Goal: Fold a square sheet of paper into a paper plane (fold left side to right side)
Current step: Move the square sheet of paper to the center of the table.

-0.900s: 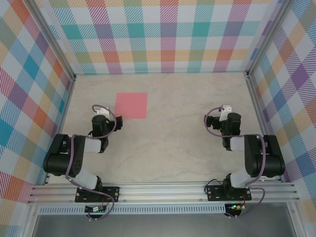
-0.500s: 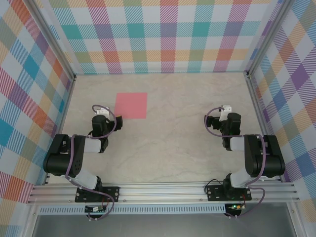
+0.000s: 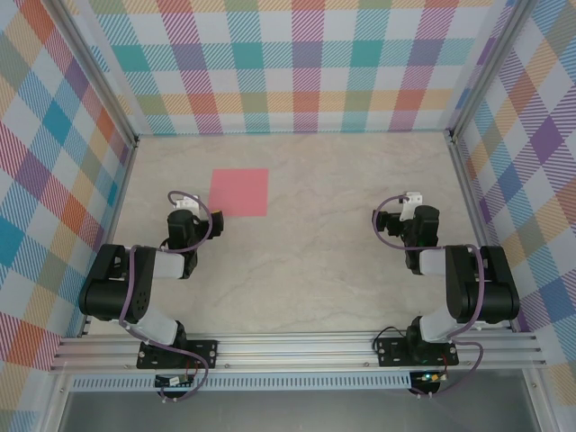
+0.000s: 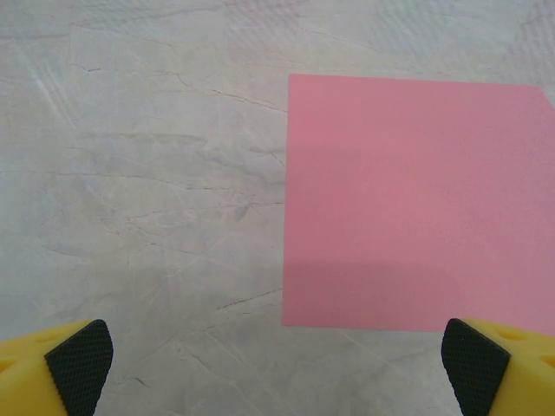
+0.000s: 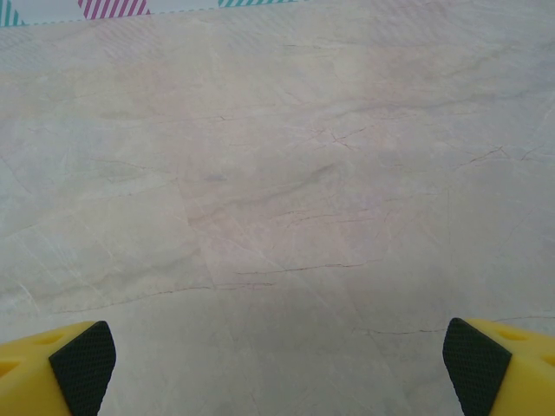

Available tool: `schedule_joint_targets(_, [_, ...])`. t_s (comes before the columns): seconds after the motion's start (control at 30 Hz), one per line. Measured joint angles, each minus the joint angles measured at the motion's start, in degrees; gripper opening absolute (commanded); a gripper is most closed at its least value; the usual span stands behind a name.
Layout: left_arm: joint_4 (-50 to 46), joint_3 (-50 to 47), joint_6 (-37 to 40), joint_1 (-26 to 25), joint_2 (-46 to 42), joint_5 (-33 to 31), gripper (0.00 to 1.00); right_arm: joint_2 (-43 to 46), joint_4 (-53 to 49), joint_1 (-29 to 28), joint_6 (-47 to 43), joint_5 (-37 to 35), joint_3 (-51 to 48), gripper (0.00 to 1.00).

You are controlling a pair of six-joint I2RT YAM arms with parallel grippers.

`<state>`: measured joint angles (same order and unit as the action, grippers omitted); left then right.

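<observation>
The square sheet of paper lies flat and unfolded on the marbled table, left of centre toward the back. In the left wrist view the same pink sheet of paper spreads across the right half, its near edge just ahead of the fingertips. My left gripper hangs open just short of the sheet's near left corner, with nothing between its yellow fingers. My right gripper is open too, over bare table on the right side, far from the sheet. From above, the left gripper sits beside the sheet's near left corner.
Checked fabric walls on aluminium posts close in the table at the back and both sides. An aluminium rail carrying both arm bases runs along the near edge. Bare marbled table lies between the two arms.
</observation>
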<state>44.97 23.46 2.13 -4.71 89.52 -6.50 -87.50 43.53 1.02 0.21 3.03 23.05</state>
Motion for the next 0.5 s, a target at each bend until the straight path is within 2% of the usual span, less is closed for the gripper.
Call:
schedule_joint_targets(0.13, [-5.4,0.1,0.0,0.0,-4.3,0.0,1.0,3.2,-7.2,0.0,1.4,-2.2,2.0,1.0])
schedule_joint_targets(0.3, [-19.5,7.3,-3.3,0.0,-14.3,0.0,1.0,16.1,-19.7,-0.5,4.3,-3.0,5.8,1.0])
schedule_joint_targets(0.4, [-29.6,17.1,-7.0,-0.6,-13.4,0.6,1.0,24.0,-28.0,-1.5,7.3,-3.1,7.6,1.0])
schedule_joint_targets(0.5, [-38.5,26.2,-9.0,-2.5,-8.8,1.1,1.0,30.4,-36.3,-3.6,11.5,-3.2,8.9,1.0])
